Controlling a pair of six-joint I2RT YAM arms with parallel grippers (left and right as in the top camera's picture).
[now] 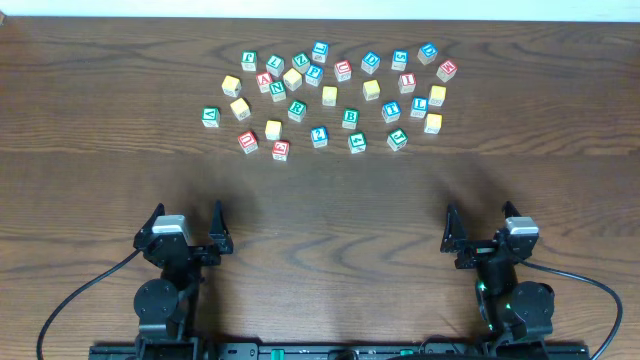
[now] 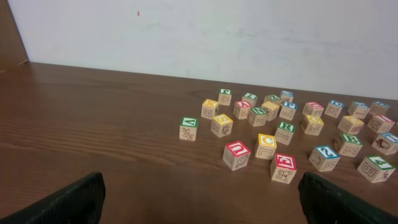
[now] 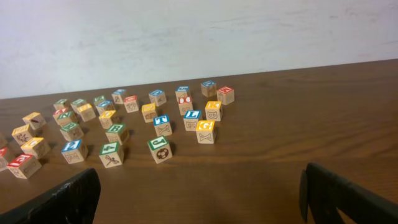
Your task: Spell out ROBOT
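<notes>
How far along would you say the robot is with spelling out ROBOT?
Done: nothing. The letter cubes lie scattered at the far side of the table, with no row of five set apart. In hand: nothing. The left gripper and right gripper are both open and empty near the front edge, apart from the cubes. Left: picking out all five letters and lining them up.
</notes>
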